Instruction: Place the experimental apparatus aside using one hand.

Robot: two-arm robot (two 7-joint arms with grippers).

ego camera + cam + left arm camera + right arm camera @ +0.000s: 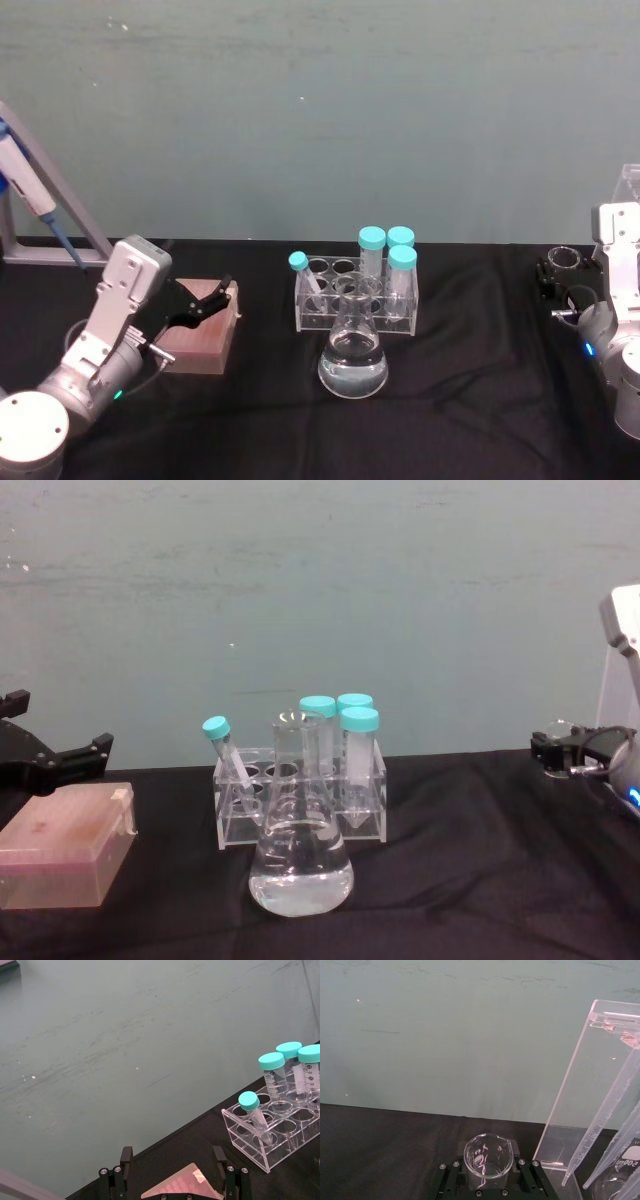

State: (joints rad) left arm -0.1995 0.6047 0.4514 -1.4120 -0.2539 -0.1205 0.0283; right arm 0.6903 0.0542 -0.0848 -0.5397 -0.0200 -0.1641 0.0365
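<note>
Gripping the small glass beaker point(488, 1152) between its two black fingers, the right gripper point(489, 1167) sits at the far right of the black-covered table point(470, 400), its claw closed against the beaker's sides. Just beside it stands the tall acrylic stand point(580, 1095), with plastic pipettes point(605, 1120) hanging at a slant inside. The conical flask point(352, 362), holding clear liquid in its base, stands upright near the middle of the table, directly in front of a clear tube rack point(310, 300) carrying teal-capped tubes point(372, 240), one of them leaning. At the left, the left gripper point(220, 300) hovers over a pink box point(205, 345), its fingers spread apart and holding nothing, well apart from the flask.
</note>
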